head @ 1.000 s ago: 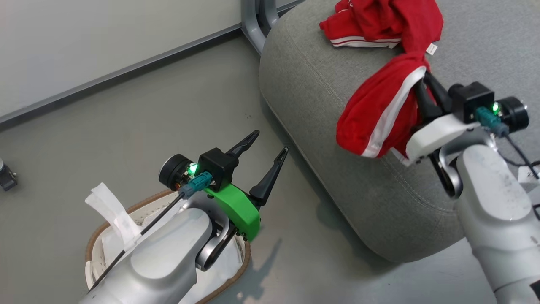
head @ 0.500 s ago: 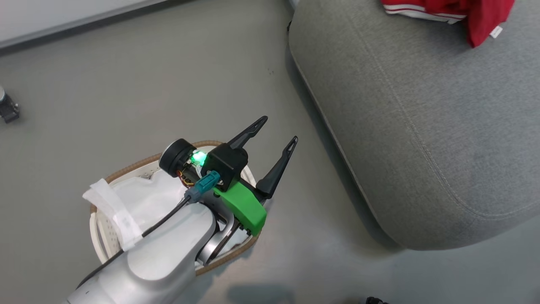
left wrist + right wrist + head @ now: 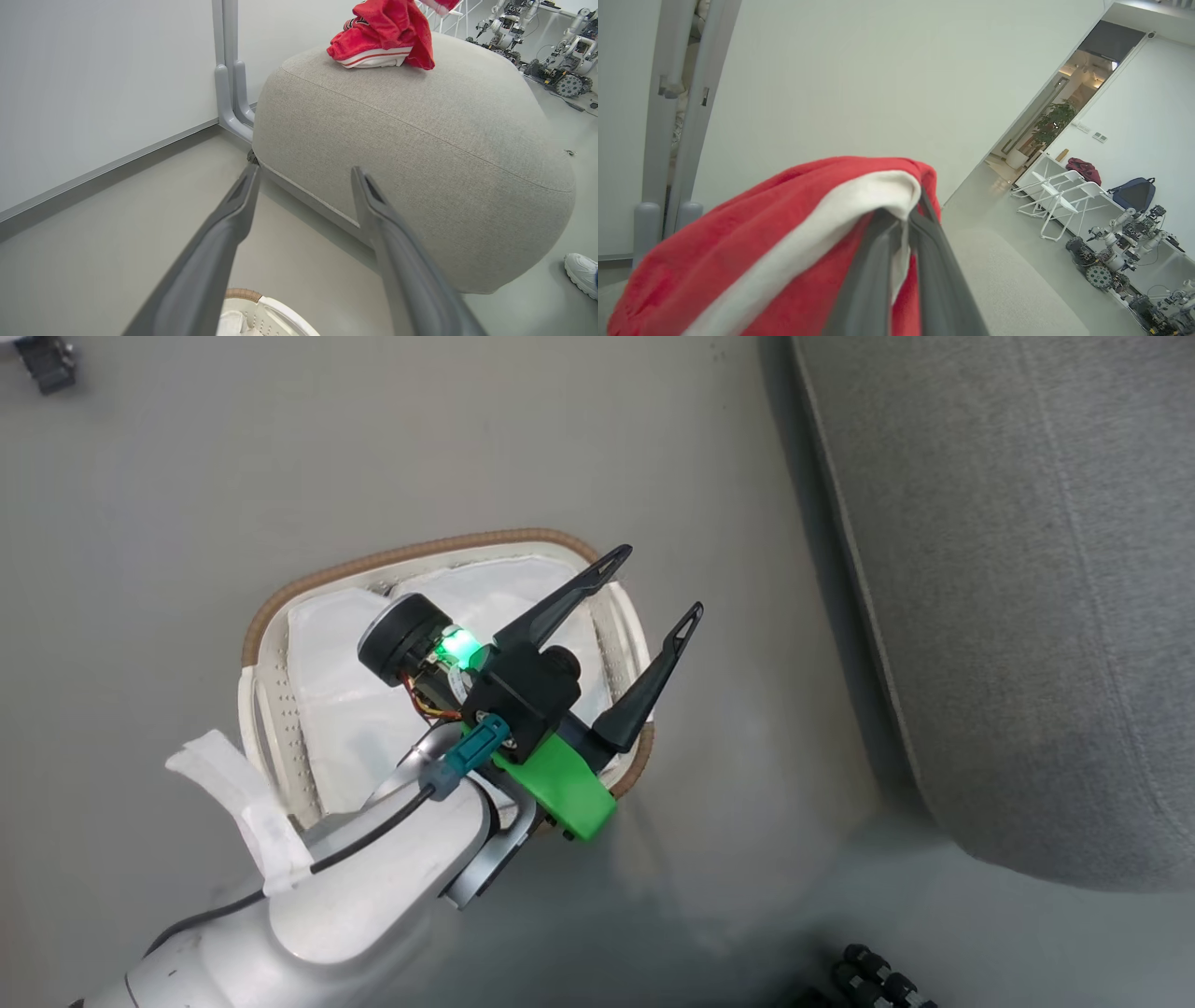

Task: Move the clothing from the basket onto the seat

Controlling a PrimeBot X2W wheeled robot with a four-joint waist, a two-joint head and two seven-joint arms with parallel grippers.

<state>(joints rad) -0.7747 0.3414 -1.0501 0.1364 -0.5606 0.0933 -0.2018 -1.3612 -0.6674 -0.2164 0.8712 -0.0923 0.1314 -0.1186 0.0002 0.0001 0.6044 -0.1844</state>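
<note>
The basket [image 3: 401, 553], white with a brown rim and a white sheet [image 3: 345, 700] lining it, stands on the floor in the head view. My left gripper [image 3: 659, 582] hangs open above its right edge with nothing between the fingers. The grey seat [image 3: 1027, 569] rises at the right. In the left wrist view my left gripper [image 3: 306, 172] points at the seat [image 3: 397, 140], where red clothing [image 3: 383, 35] with white trim lies on top; the basket [image 3: 261, 312] rim shows below. My right gripper [image 3: 903, 219] is shut on red clothing [image 3: 761, 242] with a white stripe, above the seat [image 3: 1008, 280].
A grey post [image 3: 229, 70] and white wall stand behind the seat. A person's white shoe [image 3: 581, 273] is on the floor right of the seat. Other robots [image 3: 560, 70] and folding chairs [image 3: 1059, 191] stand further off. A small dark object [image 3: 42, 355] lies on the floor.
The head camera has swung down: the basket now sits mid-picture, and the right gripper with its red clothing has left that view. The left gripper stays open.
</note>
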